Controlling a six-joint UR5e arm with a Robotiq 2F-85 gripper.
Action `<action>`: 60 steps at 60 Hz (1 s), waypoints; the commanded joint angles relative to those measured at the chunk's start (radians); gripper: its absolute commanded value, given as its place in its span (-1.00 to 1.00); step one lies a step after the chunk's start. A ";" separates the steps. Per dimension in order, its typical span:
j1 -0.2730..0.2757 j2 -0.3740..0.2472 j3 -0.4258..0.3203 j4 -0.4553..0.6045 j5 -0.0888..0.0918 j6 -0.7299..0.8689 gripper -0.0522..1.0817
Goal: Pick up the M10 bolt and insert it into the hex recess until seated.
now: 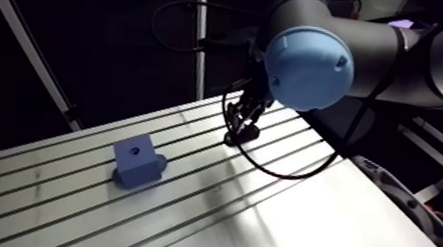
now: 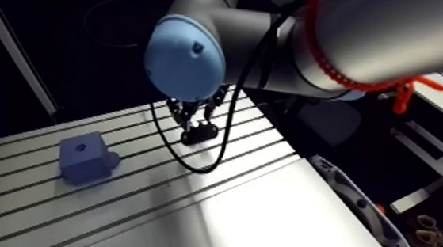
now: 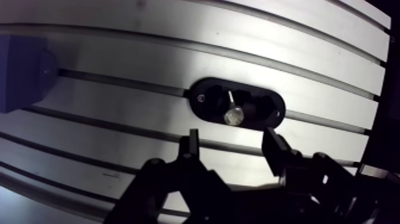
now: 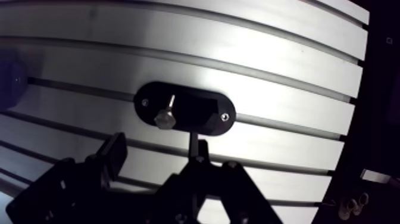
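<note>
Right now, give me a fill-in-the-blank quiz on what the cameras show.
The bolt lies in a ____ oval holder. The gripper hovers above it, ____ and holding nothing. The block with a hole on top is coloured ____.
Missing words: black; open; blue.

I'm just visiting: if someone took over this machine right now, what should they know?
Gripper: open, empty, the bolt just ahead of it.
Bolt: in a black oval holder on the slotted table.
Blue block: apart to one side, nothing in its top hole.
Done: nothing grasped yet.
Left: grip the bolt, carry it to the block, seat it.
</note>
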 commanded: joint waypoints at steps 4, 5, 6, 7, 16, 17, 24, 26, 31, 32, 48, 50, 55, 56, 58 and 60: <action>0.001 0.012 -0.001 -0.048 -0.001 0.002 -0.24; 0.001 0.015 -0.002 -0.055 0.002 0.001 -0.24; 0.001 0.015 -0.002 -0.055 0.002 0.001 -0.24; 0.001 0.017 -0.003 -0.056 0.002 0.001 -0.24; 0.008 0.024 0.000 -0.058 0.007 0.011 -0.24; 0.010 0.025 0.000 -0.058 0.006 0.015 -0.23; 0.016 0.033 0.000 -0.058 0.006 0.026 -0.23; 0.018 0.036 -0.001 -0.058 0.007 0.029 -0.23; 0.021 0.039 -0.002 -0.058 0.007 0.047 -0.22; 0.021 0.039 -0.002 -0.058 0.007 0.047 -0.22; 0.021 0.046 -0.010 -0.059 0.004 0.096 -0.22; 0.020 0.048 -0.010 -0.059 0.002 0.100 -0.21; 0.019 0.048 -0.012 -0.065 -0.001 0.104 -0.21; 0.019 0.048 -0.012 -0.065 -0.001 0.104 -0.21; 0.019 0.048 -0.012 -0.068 -0.001 0.106 -0.21; 0.019 0.049 -0.010 -0.073 -0.002 0.115 -0.22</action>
